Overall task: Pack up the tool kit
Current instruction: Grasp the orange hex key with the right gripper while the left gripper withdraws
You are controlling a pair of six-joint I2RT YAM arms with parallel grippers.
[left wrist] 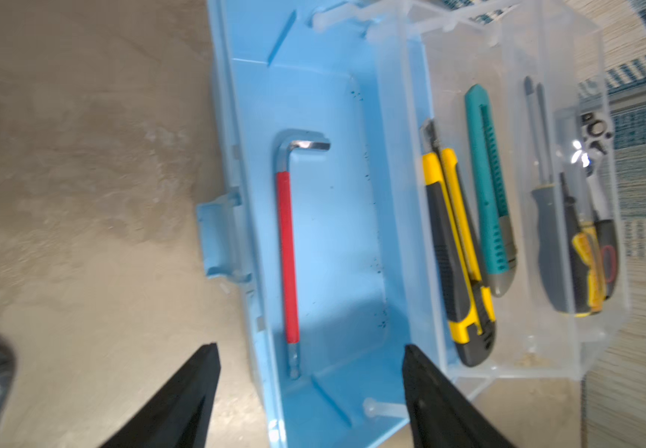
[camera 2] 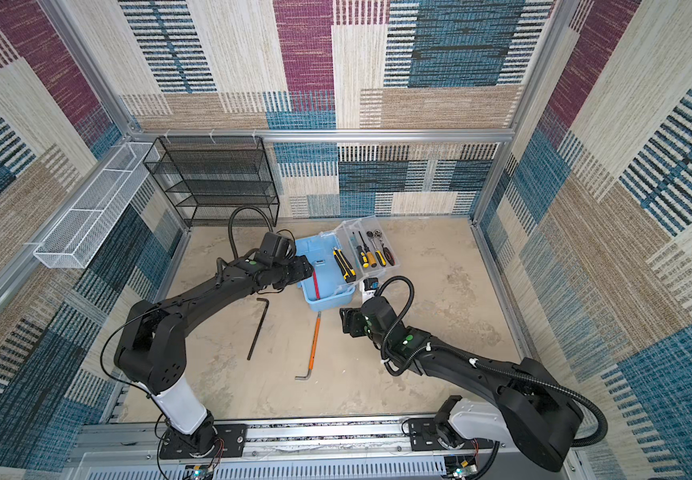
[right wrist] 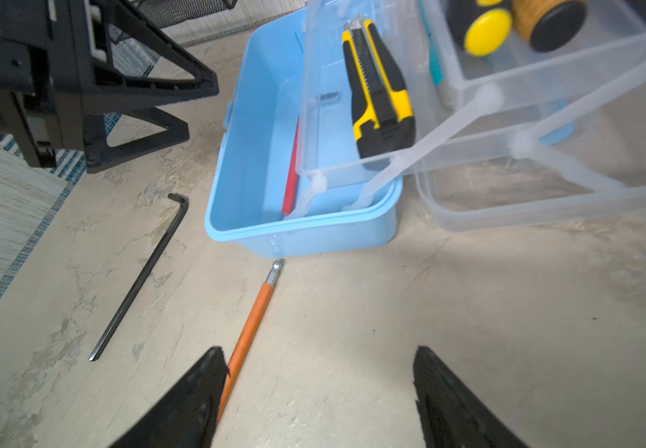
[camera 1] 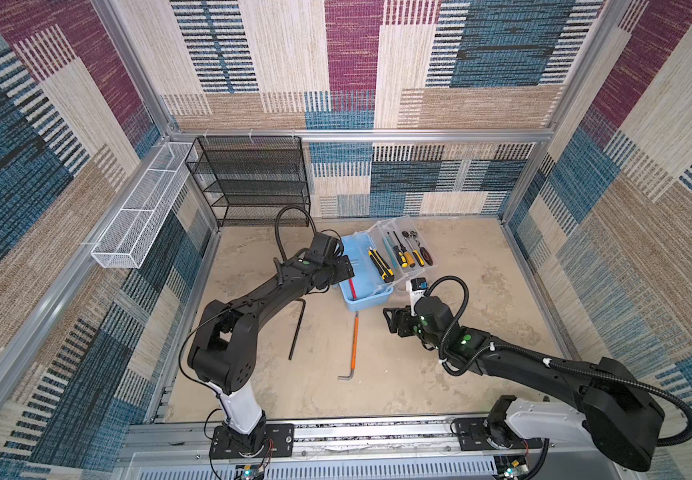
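Note:
The tool kit (camera 1: 367, 302) stands open at mid-table, a light-blue box (left wrist: 336, 116) with clear trays (camera 1: 402, 245) fanned out to its right. A red hex key (left wrist: 288, 252) lies on the box floor. My left gripper (left wrist: 310, 346) hangs open and empty over the box's left rim (camera 1: 346, 270). My right gripper (right wrist: 319, 349) is open well above the table in front of the box (camera 1: 392, 320). The orange hex key (right wrist: 251, 322) lies below one of its fingers. A black hex key (camera 1: 297, 328) lies further left. Knives (left wrist: 457, 252) and screwdrivers (left wrist: 569, 252) fill the trays.
A black wire-mesh rack (camera 1: 252, 183) stands against the back wall at the left. A long white mesh basket (camera 1: 140, 208) hangs on the left wall. A small white and blue object (camera 1: 417, 286) sits on my right arm above the gripper.

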